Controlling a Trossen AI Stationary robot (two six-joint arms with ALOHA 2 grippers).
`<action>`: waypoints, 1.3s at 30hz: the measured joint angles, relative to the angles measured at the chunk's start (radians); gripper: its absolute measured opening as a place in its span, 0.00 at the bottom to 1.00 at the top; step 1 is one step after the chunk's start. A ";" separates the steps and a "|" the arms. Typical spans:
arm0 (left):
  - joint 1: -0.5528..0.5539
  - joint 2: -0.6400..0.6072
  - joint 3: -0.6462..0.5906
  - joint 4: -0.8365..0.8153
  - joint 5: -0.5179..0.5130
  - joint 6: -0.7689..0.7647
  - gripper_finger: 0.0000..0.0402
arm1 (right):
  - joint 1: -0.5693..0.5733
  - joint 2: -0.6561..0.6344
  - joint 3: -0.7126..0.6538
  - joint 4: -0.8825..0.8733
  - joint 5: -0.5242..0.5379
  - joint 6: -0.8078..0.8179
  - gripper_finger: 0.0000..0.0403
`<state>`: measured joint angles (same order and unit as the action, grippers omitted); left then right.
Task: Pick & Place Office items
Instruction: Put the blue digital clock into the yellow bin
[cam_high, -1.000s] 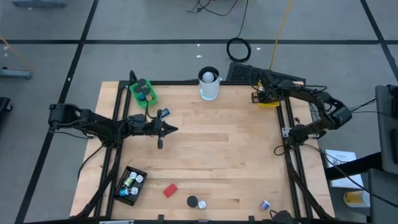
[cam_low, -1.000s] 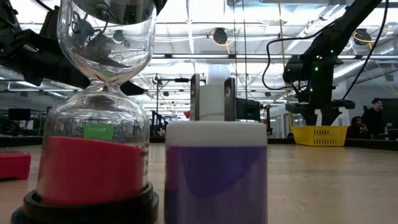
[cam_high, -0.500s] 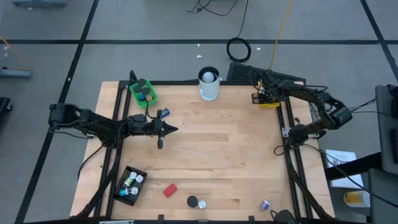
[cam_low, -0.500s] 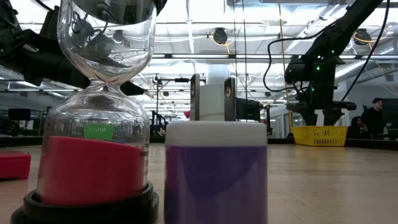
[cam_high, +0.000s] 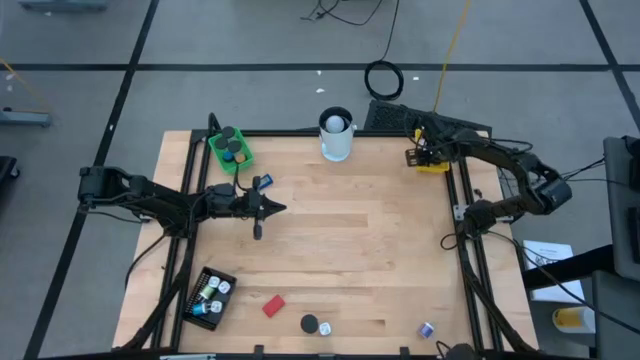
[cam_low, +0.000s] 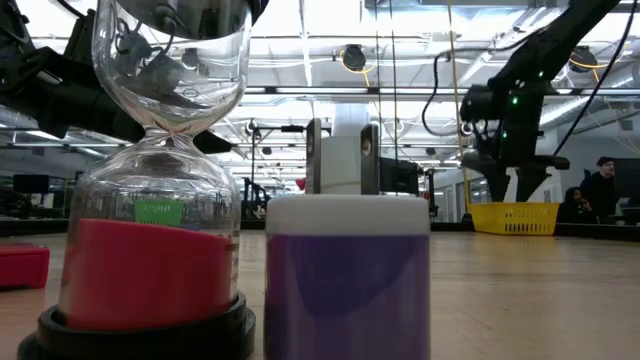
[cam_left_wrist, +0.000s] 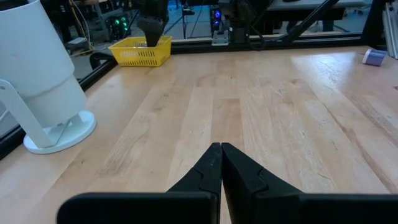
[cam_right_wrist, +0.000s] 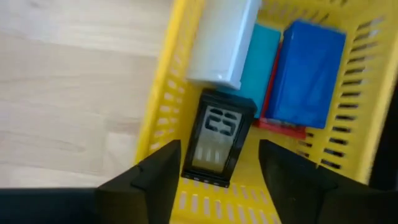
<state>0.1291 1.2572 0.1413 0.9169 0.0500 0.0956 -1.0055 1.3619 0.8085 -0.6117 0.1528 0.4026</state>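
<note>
Wooden table (cam_high: 360, 240) held the yellow tray (cam_right_wrist: 163, 112) far right; right gripper (cam_right_wrist: 217, 163) hovered wide above its black digital timer (cam_right_wrist: 217, 140); left gripper (cam_left_wrist: 220, 148) sat closed mid-left.

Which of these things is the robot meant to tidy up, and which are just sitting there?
For the job: red block, hourglass, purple pot with white lid, blue block; the right gripper hangs open over the yellow tray.
Just lying about: white cup, black cable coil; the left gripper is shut, idle.

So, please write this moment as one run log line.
right gripper: open, over yellow tray holding black timer, blue block | left gripper: shut, waiting mid-table
</note>
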 joint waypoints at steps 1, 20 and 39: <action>0.000 0.000 0.000 -0.001 0.000 0.000 0.02 | 0.004 -0.019 0.000 0.000 0.001 -0.003 0.51; 0.000 0.000 0.000 -0.025 0.001 -0.107 0.02 | 0.489 -0.355 -0.359 0.847 0.082 -0.269 0.01; -0.006 0.000 0.287 -0.712 -0.289 -0.246 0.08 | 0.687 -0.354 -0.638 1.431 0.081 -0.299 0.00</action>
<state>0.1230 1.2568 0.4288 0.2053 -0.2390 -0.1504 -0.3185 1.0080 0.1707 0.8198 0.2340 0.1036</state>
